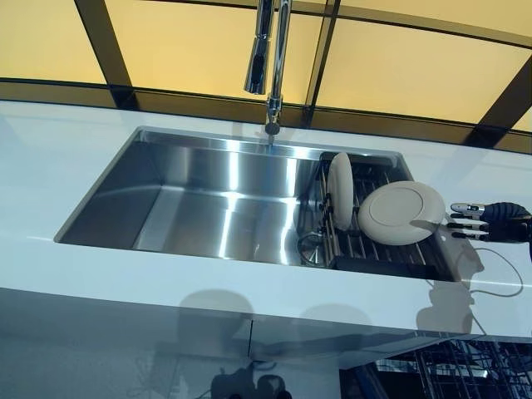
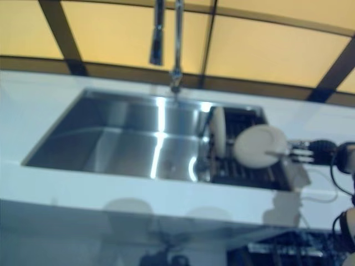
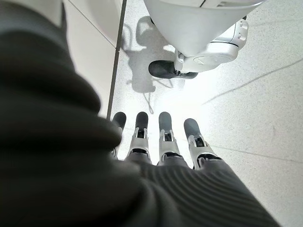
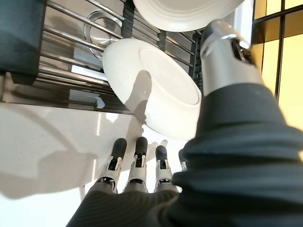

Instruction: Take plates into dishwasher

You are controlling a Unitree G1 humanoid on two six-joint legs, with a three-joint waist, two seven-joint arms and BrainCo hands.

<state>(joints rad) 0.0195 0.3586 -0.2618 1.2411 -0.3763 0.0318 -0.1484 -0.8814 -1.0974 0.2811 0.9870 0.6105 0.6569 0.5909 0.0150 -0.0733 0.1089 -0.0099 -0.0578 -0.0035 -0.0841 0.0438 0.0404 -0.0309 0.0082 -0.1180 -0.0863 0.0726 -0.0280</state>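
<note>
Lowest in the frame, at the bottom right of the left eye view, dark wire tines of the dishwasher rack (image 1: pixel 465 366) show under the countertop (image 1: pixel 166 291), a smooth, glossy white slab that throws back reflections. Above it, at the right edge, the right hand (image 1: pixel 475 223) reaches in with straight, relaxed fingers, its dark tips at the rim of the tilted plate (image 1: pixel 401 212) but, judging by the right wrist view, not curled around it and holding nothing. That plate is round, glazed off-white ceramic with a raised foot ring, leaning on the dish rack (image 1: pixel 374 249) of thin metal bars set in the right end of the sink (image 1: pixel 208 208). A second plate (image 1: pixel 339 189) stands on edge just beside it to the left. The left hand (image 3: pixel 161 137) hangs open toward the speckled floor, idle. My worry is the glaze: slick ceramic against smooth fingertips could slip if the hand closes only on the rim, and a nudge could send the leaning plate sliding along the bars into the upright one or down into the brushed steel basin. Farther up the frame, the chrome faucet (image 1: pixel 268 58) rises before amber panels in dark frames.
</note>
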